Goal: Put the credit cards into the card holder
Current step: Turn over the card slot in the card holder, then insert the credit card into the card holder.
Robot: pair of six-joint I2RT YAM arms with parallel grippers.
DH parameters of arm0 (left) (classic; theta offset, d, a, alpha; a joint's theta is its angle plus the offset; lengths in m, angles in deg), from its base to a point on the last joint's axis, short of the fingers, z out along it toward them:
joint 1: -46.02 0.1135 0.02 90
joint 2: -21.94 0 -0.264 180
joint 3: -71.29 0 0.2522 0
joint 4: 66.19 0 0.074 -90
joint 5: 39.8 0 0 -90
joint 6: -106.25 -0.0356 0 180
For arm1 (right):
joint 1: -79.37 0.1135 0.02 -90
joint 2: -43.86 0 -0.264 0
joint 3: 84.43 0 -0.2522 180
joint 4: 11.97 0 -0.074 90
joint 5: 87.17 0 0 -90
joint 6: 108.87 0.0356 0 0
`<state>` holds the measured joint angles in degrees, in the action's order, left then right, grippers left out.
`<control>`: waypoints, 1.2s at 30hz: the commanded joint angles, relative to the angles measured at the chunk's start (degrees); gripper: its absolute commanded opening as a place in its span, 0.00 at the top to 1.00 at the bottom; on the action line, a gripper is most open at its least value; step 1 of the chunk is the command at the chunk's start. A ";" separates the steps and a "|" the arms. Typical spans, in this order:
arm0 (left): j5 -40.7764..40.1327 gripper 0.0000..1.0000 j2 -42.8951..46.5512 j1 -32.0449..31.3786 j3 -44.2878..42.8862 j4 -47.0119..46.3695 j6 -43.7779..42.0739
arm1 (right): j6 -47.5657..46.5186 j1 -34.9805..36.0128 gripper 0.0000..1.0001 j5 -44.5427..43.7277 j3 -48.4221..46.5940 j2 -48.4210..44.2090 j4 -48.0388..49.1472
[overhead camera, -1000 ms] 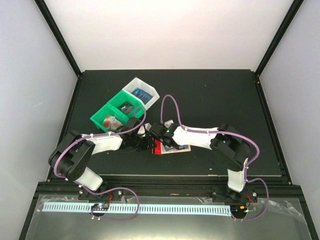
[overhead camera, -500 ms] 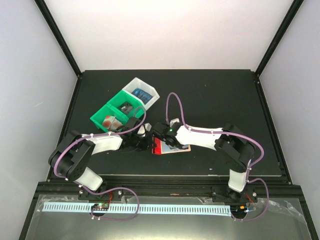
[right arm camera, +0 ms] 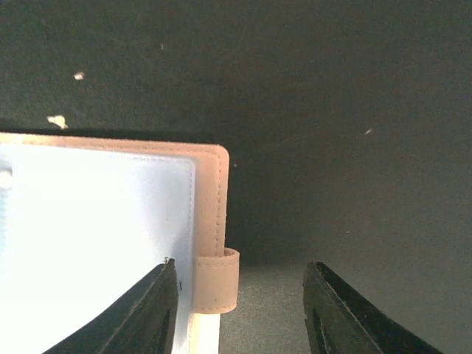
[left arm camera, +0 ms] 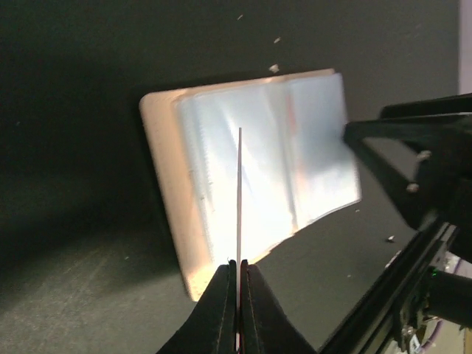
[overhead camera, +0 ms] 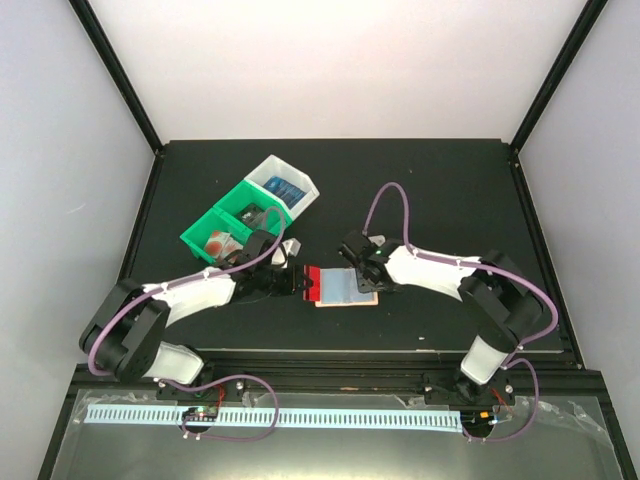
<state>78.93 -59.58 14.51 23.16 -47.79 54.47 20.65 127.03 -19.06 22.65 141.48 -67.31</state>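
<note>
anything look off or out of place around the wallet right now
Nothing stands out. The card holder lies open and flat on the table, the left hand pinches a red card at its edge, and a few crumbs dot the mat.

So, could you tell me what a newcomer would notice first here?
The open tan leather card holder lies mid-table with glossy clear sleeves. The left gripper pinches a thin red plastic card at its left edge, while the right gripper straddles its snap tab.
</note>
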 commanded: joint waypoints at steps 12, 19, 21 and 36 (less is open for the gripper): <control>2.14 0.98 -1.52 -3.59 1.31 -21.36 12.11 | -4.77 -9.33 0.56 22.90 12.99 -5.66 16.48; 2.15 0.98 -10.24 -6.58 -1.60 -26.23 15.05 | -4.64 -9.72 0.64 19.22 14.32 -7.67 14.71; 2.12 0.98 -11.70 -7.11 -1.94 -27.30 15.29 | -4.76 -9.76 0.67 18.80 14.41 -8.04 14.64; 3.95 0.98 -19.65 -7.73 -3.32 -30.63 14.97 | -5.91 -9.71 0.70 20.42 14.78 -7.22 15.58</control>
<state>81.77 -77.57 7.26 21.96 -75.83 69.42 15.71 117.63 2.12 36.21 133.79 -49.57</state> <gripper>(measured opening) 0.019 0.302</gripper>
